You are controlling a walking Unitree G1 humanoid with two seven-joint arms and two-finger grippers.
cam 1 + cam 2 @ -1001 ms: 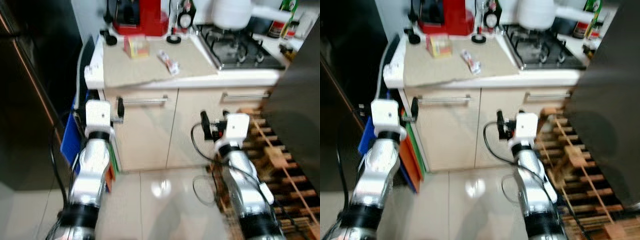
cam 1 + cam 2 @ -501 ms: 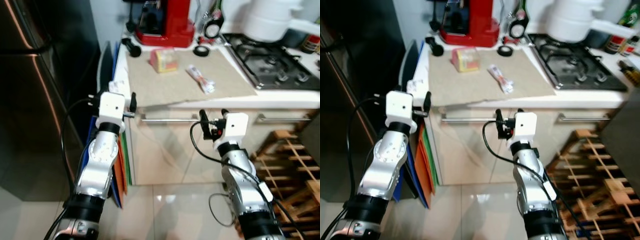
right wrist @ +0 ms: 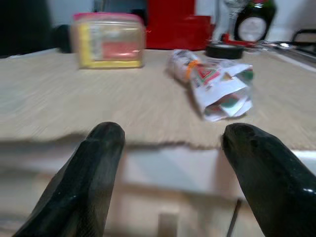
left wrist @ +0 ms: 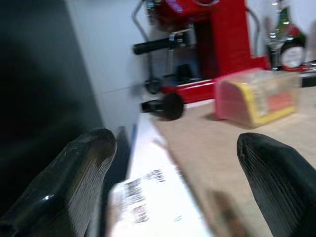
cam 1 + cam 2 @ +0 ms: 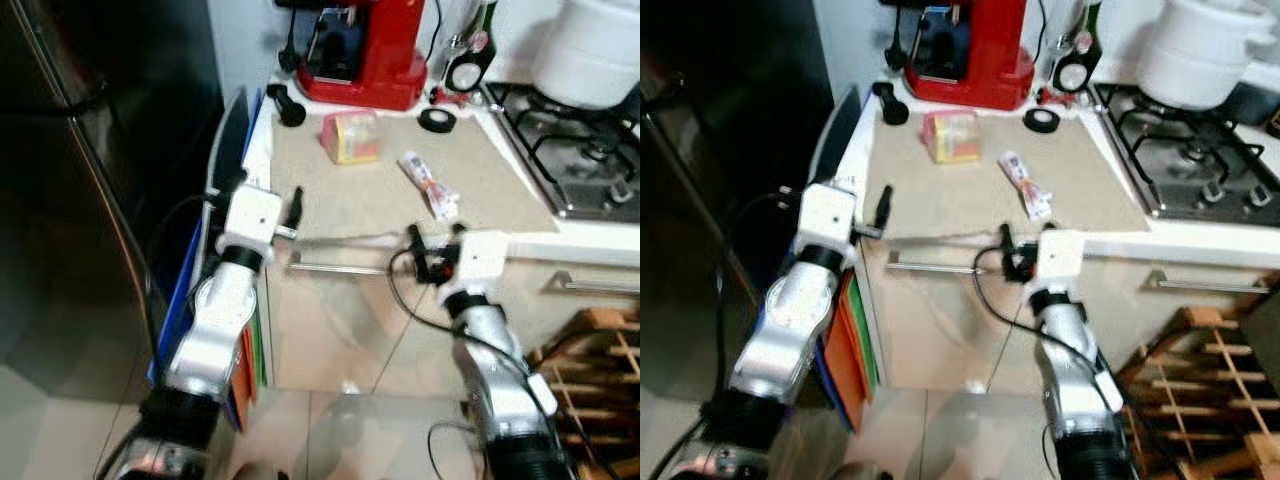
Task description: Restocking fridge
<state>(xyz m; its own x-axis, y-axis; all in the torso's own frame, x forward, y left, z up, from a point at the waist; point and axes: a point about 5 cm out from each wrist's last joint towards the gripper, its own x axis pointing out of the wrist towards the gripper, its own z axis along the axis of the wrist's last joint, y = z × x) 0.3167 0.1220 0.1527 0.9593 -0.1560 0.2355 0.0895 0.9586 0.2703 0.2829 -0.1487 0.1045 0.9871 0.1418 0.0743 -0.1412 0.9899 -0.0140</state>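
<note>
From the left eye view, the tall dark fridge (image 5: 90,180) fills the left side of the frame, beside the beige-topped table (image 5: 380,190). On the table, upper centre, sits a small clear plastic box with a pink lid and yellow contents (image 5: 350,137); a crumpled white printed packet (image 5: 428,186) lies to its right, a red coffee machine (image 5: 365,50) stands at the top, and a white pot (image 5: 600,50) is at upper right. The left hand (image 5: 293,208) hovers at the table's left edge; the right hand (image 5: 428,262) hangs by the front edge, centre.

In the left wrist view, the left hand's fingers (image 4: 74,182) stand wide apart, holding nothing, with the box (image 4: 256,96) at right, somewhat blurred.

In the right wrist view, the right hand's fingers (image 3: 94,168) are likewise spread and empty, with the packet (image 3: 212,84) ahead, right of centre.
</note>
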